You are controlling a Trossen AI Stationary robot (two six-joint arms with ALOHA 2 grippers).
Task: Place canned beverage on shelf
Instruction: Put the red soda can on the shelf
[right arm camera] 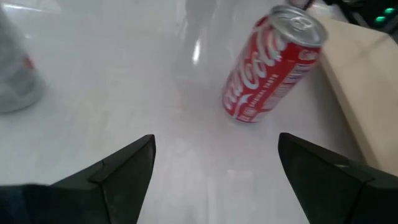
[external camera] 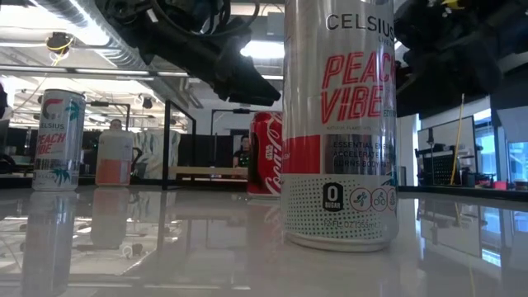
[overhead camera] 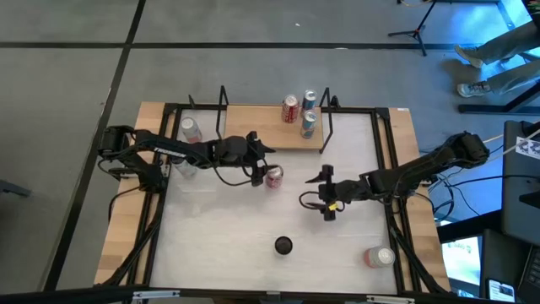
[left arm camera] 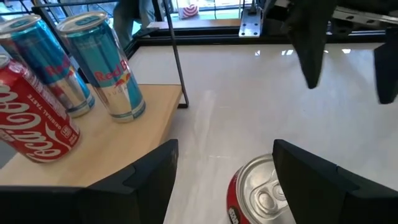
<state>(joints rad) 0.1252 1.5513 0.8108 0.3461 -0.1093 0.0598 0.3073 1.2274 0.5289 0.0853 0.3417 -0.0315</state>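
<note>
left gripper (overhead camera: 268, 162) hangs over a red can (overhead camera: 273, 176) just beside the shelf (overhead camera: 253, 127) holding three cans.

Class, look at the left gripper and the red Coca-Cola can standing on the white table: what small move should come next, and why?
Probably lower the left gripper and close it on the red Coca-Cola can. Its open fingers are above and to one side of the can, the can stands upright just off the light-wood shelf, and the right gripper waits open, apart.
</note>
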